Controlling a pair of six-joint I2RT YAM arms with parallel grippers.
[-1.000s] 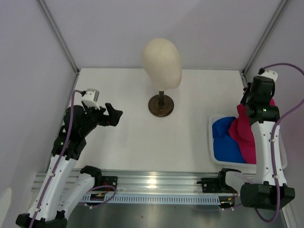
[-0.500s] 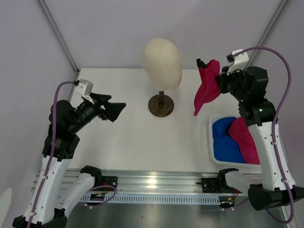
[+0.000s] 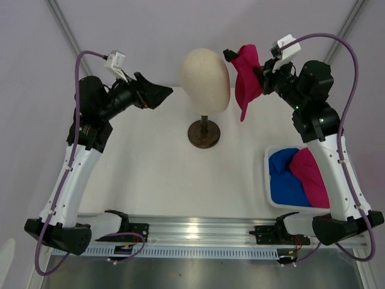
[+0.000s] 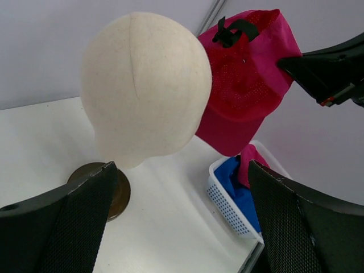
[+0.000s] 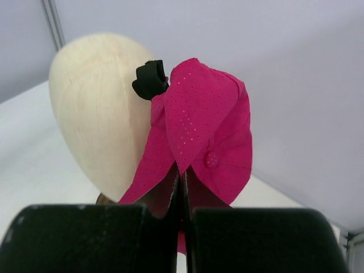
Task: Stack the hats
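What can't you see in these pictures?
- Top view: how many hats fill the basket; they lie piled, partly under the right arm.
- Left wrist view: part of the basket, behind a finger of the left gripper.
- Right wrist view: the pink cap's lower part, behind the right gripper.

Cream mannequin head point(image 3: 206, 78) atop dark round stand point(image 3: 204, 133), white table point(image 3: 156, 162) beneath the head, white mesh basket point(image 3: 267, 180) to its near right

Mannequin stand point(image 5: 106, 198) mostly behind right gripper in right wrist view
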